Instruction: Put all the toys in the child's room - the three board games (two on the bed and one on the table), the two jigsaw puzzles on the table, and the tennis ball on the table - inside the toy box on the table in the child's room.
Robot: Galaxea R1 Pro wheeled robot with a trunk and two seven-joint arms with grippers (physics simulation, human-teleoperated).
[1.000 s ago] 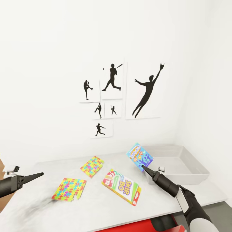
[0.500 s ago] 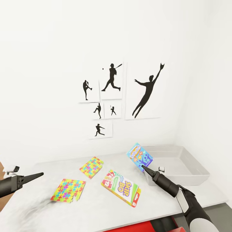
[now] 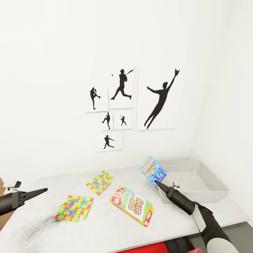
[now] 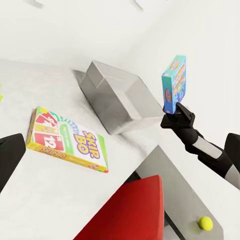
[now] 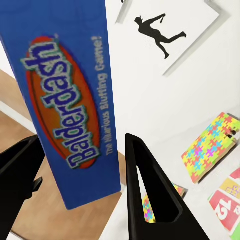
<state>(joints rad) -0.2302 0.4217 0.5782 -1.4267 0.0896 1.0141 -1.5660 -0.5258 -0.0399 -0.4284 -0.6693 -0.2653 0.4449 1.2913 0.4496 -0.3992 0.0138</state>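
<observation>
Head view puts the right pincer (image 3: 155, 182) high over the desk (image 3: 105, 228), pinching the blue Balderdash box (image 3: 152, 171) by its lower edge so the box stands upright above the fingertips. Over the last second little has changed: box and arm have held almost the same spot while the camera drifted slightly, so the carry looks paused, with the drop not yet made. Just left of that pincer the Skip-Bo box (image 3: 132, 205) lies flat on the desk. Farther left lie two jigsaws (image 3: 75, 207), the other one (image 3: 100, 181) nearer the wall. The left pincer (image 3: 40, 190) hangs beyond them over the desk's edge; its tips are wide apart and hold nothing. Behind and right of the held box sits the grey bin (image 3: 207, 182), still without a toy. The ball (image 4: 205, 223) rests on the lower grey section, below the right arm in the left wrist view.
</observation>
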